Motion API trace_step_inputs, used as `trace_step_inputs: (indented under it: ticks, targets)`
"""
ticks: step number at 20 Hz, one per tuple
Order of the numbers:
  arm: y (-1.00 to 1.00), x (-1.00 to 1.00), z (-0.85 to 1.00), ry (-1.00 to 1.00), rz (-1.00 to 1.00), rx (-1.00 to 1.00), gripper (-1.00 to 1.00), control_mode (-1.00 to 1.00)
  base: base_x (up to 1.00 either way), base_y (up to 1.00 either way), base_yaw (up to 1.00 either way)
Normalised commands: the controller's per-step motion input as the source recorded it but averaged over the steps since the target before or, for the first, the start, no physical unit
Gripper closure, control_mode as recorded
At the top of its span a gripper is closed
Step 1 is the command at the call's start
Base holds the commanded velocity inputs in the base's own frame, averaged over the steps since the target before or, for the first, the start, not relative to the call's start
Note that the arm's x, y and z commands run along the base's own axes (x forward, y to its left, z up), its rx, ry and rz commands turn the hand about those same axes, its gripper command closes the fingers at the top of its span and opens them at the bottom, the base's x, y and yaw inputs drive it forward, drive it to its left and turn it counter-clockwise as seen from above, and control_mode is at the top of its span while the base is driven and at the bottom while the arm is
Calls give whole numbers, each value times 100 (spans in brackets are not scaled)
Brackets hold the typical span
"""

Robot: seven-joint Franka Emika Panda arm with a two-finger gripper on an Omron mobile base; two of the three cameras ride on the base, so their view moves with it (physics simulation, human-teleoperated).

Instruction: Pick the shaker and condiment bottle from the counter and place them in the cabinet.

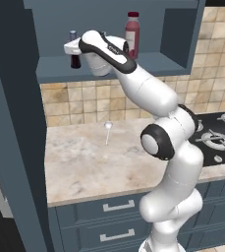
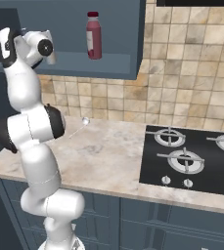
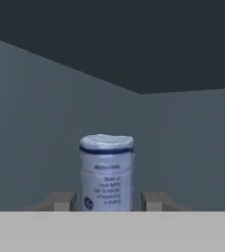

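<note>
Our pincer (image 3: 106, 201) is clamped on the shaker (image 3: 106, 170) around the middle of its sides, inside the cabinet (image 1: 109, 66) left of the red bottle (image 1: 132, 28); we judge it light, stiff, smooth, best gripped mid-body.

The bottle (image 1: 74, 49) is largely covered by the hand in the left base view; its cap and dark lower body remain visible. In the hand view, the bottle (image 3: 106, 172) is cut off below the label by the grey band, and its label print is too small to read. The fingertips (image 3: 60, 201) show as short stubs, so contact with the bottle cannot be confirmed there. The red bottle (image 1: 132, 34) is partly covered by the arm at its lower left. The cabinet (image 2: 123, 58) is cut off by the top edge. The cooktop (image 2: 191, 156) is cut off at the right edge. A small pale object (image 1: 107, 126) on the counter (image 1: 84, 162) is too small to identify.
</note>
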Motion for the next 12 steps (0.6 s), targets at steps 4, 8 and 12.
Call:
trace_step_inputs:
  ticks: [4,8,12]
  targets:
    - [0,24,-2,0,-3,0,100,-100,0,0,0]
    - [0,16,-1,0,-2,0,-100,-100,0,0,0]
    - [-2,12,0,0,-4,0,-100,-100,0,0,0]
